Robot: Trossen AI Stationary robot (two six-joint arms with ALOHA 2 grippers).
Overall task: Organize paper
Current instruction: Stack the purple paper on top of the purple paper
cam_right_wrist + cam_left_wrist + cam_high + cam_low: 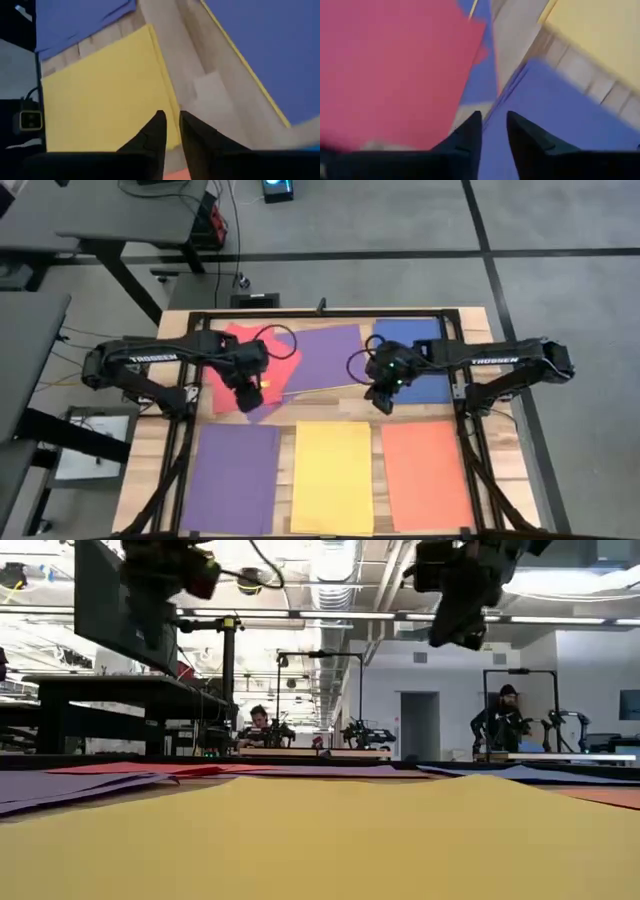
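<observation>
Sheets half sorted, both grippers empty above the messy pile.

Nearest us lie neat purple (pixel 236 477), yellow (pixel 332 476) and orange (pixel 425 473) sheets; beyond, our left gripper (pixel 247 393) hovers nearly closed over the red sheet (pixel 228 370), our right gripper (pixel 381 397) likewise just beside the blue sheet (pixel 425 360). We risk pinching several overlapped sheets together.
</observation>
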